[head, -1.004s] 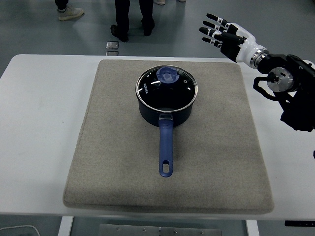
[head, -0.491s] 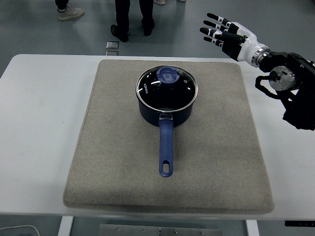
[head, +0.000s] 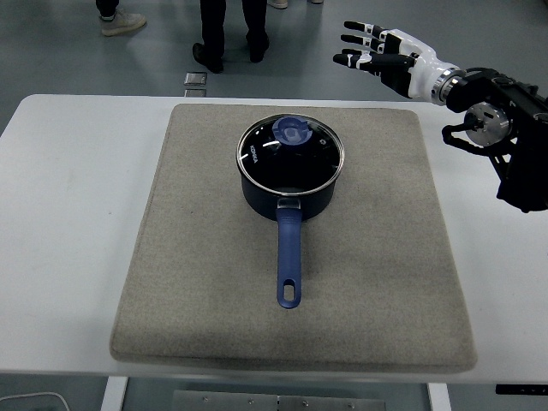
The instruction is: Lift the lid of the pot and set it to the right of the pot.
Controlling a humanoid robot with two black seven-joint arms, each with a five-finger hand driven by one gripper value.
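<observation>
The right robot hand (head: 383,60) is held in the air above the far right corner of the grey mat (head: 385,282), its fingers (head: 355,41) spread apart and nothing grasped. The pot lid (head: 291,151) is seated on the dark blue pot (head: 288,190), which is set on the mat on the white bench (head: 68,214), its handle (head: 288,261) turned toward the near edge. Legs of persons (head: 229,30) are seen beyond the bench.

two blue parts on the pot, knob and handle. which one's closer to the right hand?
The lid knob: the round blue one on top of the glass lid. The long handle points toward the table's near edge, away from the right hand, which is open above the far right.
</observation>
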